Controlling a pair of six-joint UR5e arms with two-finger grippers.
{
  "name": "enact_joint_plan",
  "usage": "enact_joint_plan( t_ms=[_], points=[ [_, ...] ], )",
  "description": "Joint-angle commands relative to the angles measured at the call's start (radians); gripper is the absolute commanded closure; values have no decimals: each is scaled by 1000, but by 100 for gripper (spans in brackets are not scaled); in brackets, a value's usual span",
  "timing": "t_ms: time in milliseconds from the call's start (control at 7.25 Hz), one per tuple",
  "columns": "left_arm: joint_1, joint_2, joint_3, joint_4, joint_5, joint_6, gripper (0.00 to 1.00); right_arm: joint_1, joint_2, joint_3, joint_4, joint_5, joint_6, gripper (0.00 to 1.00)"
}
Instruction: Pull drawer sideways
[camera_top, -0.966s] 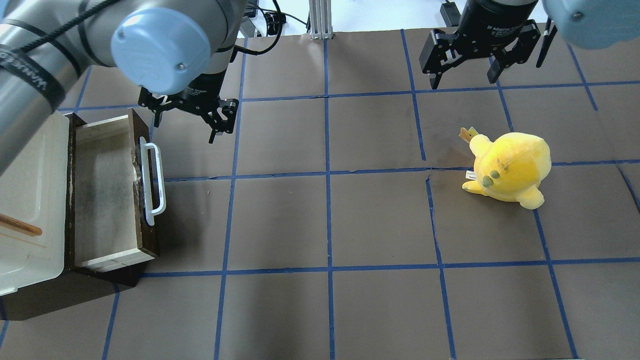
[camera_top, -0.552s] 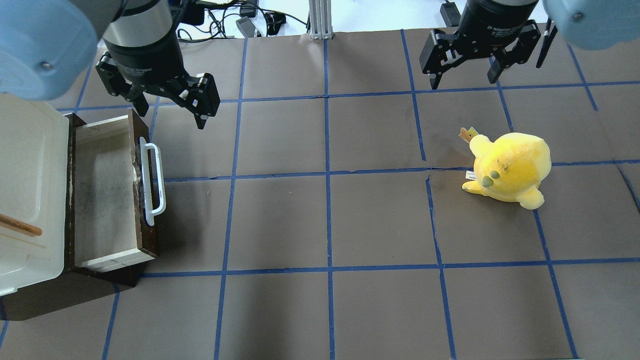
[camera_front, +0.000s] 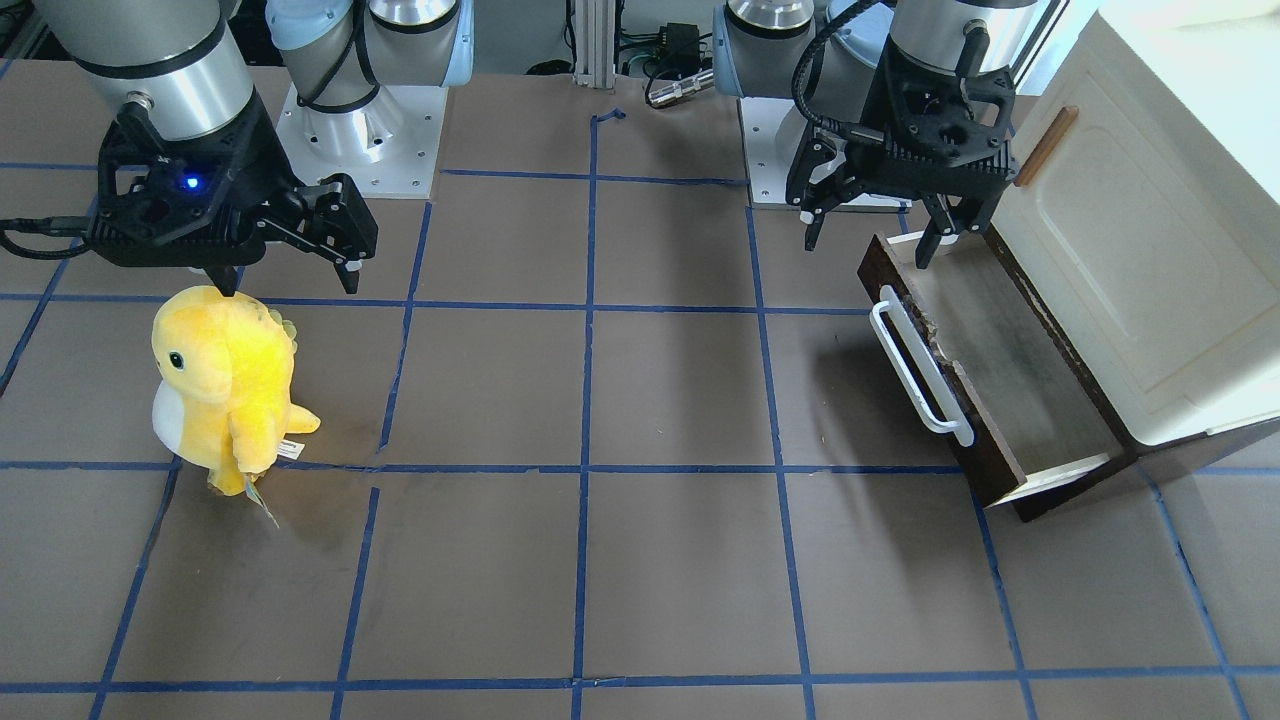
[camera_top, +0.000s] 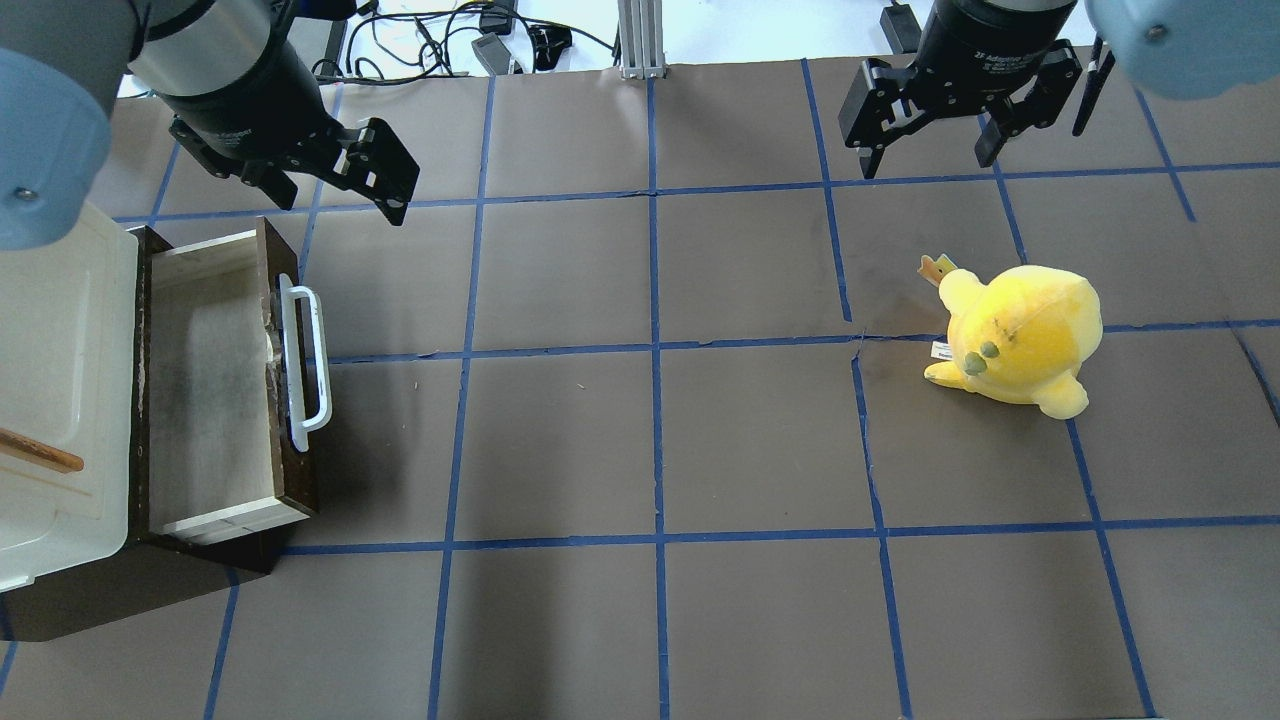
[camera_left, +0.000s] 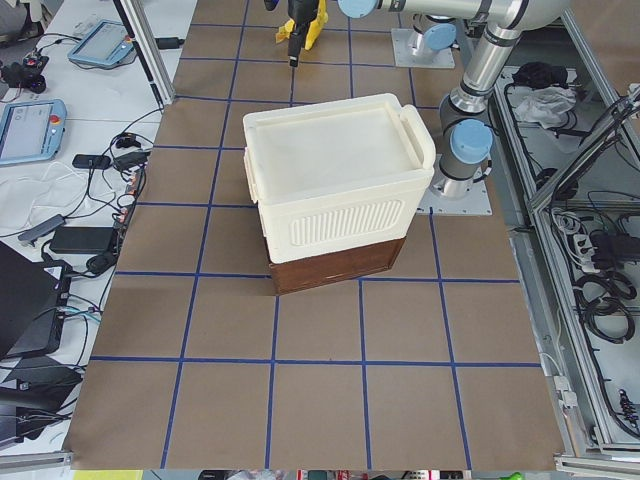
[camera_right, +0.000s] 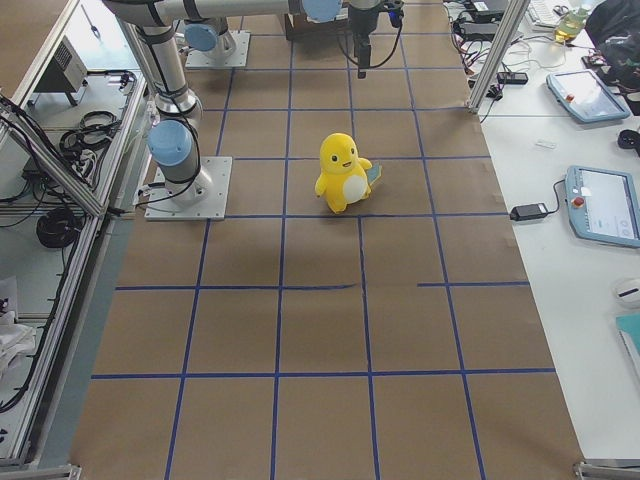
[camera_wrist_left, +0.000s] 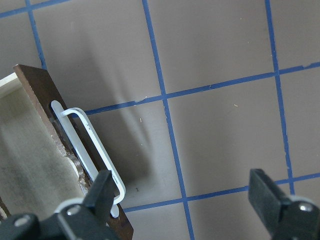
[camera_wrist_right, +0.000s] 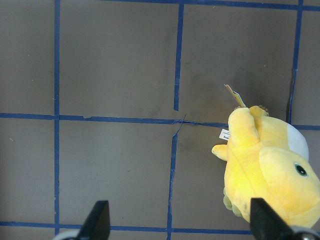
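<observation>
Drawer (camera_top: 205, 390) stays pulled out while the left gripper (camera_top: 335, 200), jaws apart and empty, has backed away.

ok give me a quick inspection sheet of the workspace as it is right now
surface: brown mat with a blue tape grid
job's things: drawer pulled out of the cream cabinet; nothing grips its white handle
clutter: yellow plush toy standing on the mat
grippers: left gripper open, holding nothing, above one end of the drawer; right gripper open, holding nothing, near the toy
cables: loose bundle beyond the mat's edge
surroundings: teach pendants on side benches
</observation>
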Motion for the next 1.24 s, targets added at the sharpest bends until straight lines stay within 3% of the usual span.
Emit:
enact_joint_plan(
  t_ms=[0, 1103],
  points=[
    [5, 15, -3, -4, 3, 6, 3, 0, 0, 0, 0, 0, -1, 0],
    [3, 18, -5, 0, 0, -10, 0, 0, 0, 0, 0, 0, 0, 0]
  ],
)
